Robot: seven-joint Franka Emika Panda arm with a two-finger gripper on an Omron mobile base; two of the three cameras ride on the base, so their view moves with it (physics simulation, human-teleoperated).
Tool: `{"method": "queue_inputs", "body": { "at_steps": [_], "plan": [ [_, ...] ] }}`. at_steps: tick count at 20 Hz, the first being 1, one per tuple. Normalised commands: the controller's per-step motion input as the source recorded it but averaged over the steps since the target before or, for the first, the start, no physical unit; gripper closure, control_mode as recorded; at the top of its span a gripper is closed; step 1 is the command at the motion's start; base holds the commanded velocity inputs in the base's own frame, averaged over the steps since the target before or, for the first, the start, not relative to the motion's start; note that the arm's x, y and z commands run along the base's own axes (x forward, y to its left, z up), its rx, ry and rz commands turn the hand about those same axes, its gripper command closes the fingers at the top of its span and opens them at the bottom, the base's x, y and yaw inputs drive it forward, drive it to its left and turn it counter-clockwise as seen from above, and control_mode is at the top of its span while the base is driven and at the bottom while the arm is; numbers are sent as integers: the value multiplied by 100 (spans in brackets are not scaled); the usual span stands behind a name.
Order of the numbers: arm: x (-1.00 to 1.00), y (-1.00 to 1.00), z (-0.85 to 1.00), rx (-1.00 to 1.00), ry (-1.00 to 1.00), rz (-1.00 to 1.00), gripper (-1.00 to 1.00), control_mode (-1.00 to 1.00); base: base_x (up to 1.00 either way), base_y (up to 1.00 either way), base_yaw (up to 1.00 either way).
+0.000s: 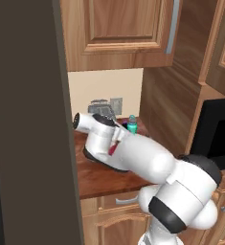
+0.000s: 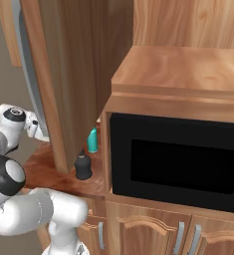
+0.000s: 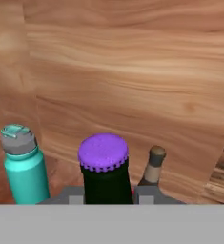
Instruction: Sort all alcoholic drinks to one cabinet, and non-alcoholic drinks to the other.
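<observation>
In the hand view a slim dark bottle with a purple cap (image 3: 104,164) stands upright between my gripper's (image 3: 108,195) fingers, and the gripper is shut on it. A teal bottle with a grey cap (image 3: 22,164) stands to its left; it also shows on the counter in both base views (image 1: 131,123) (image 2: 92,140). To the right, the thin neck of the squat black bottle (image 3: 154,167) rises behind the held one. That black bottle (image 2: 83,167) stands near the counter's front edge. My arm (image 1: 128,153) reaches over the counter toward the corner.
A wooden side wall (image 3: 132,86) stands close behind the bottles. A black microwave (image 2: 178,159) sits in its wooden housing on the right. An upper cabinet (image 1: 118,33) hangs above the brown counter (image 1: 102,179). A tall wooden panel (image 2: 68,74) hides my hand in the right base view.
</observation>
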Motion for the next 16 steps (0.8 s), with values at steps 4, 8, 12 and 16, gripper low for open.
{"method": "queue_inputs", "body": {
  "at_steps": [4,8,12,16],
  "plan": [
    [-42,0,67,6,0,11,100,-100,0,0,0],
    [-46,-4,46,7,0,20,100,-100,0,0,0],
    [-50,-13,39,6,0,27,100,-100,0,0,0],
    [-50,-25,45,8,-4,30,100,-100,0,0,0]
  ]
}}
